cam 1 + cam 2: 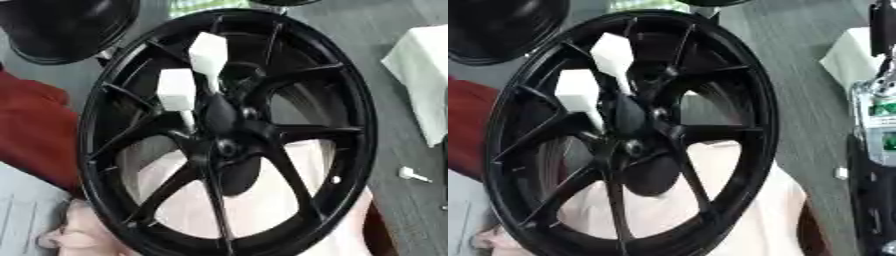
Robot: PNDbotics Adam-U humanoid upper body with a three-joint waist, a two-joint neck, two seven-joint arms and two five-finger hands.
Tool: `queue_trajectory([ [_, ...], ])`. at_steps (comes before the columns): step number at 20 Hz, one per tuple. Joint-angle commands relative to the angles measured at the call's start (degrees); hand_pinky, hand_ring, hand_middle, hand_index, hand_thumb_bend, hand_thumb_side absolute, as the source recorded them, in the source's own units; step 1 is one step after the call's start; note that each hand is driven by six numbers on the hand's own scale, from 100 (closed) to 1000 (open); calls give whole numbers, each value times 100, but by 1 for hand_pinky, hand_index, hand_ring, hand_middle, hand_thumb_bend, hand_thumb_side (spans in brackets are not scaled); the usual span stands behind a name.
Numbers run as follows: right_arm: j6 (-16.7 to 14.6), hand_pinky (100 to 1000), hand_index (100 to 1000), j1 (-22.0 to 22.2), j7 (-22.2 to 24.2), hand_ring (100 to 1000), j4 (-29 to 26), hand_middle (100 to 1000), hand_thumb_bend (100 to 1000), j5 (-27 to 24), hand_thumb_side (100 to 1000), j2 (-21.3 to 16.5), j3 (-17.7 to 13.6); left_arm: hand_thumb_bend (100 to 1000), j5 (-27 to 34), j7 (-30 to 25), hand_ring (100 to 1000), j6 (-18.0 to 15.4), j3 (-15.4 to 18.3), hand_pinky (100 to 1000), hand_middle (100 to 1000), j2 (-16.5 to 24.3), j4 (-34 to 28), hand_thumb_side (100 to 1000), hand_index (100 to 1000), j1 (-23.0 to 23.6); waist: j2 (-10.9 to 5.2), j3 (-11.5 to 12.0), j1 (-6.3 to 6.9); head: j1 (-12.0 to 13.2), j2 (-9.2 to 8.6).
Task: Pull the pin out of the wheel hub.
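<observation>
Standing out of the black wheel hub (229, 131), two white-handled pins (178, 90) point up-left, away from the right arm (877, 145), whose fingers stay hidden.

Workshop: black wheel rims (227, 130), grey floor (367, 35)

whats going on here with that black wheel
A black wheel rests close before the robot's head camera, on a pale pink cloth. Two white-headed pins still sit in the hub, so none of these is pulled yet. A small white piece lies on the grey surface at right. The robot's arm shows at the right edge; no robot hand is in view.
</observation>
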Motion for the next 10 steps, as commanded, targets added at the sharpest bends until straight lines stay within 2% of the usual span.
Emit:
queue_trajectory([
  [1, 15, 848, 835, -24, 10, 1000, -118, 816, 100, 40, 571, -202, 13, 100, -59, -343, 678, 101, -265, 738, 603, -205, 203, 449, 757, -439, -229, 20, 44, -16, -44],
  [5, 9, 851, 837, -18, 45, 1000, -97, 817, 100, 27, 569, -189, 29, 100, -149, -649, 684, 249, -619, 740, 609, -669, 573, 494, 762, -1017, -247, 21, 32, 31, -47],
  [10, -7, 855, 838, -17, 130, 1000, -74, 819, 100, 12, 567, -175, 67, 100, -260, -914, 685, 354, -931, 740, 610, -1147, 960, 533, 767, -1502, -260, 9, 24, 94, -44],
])
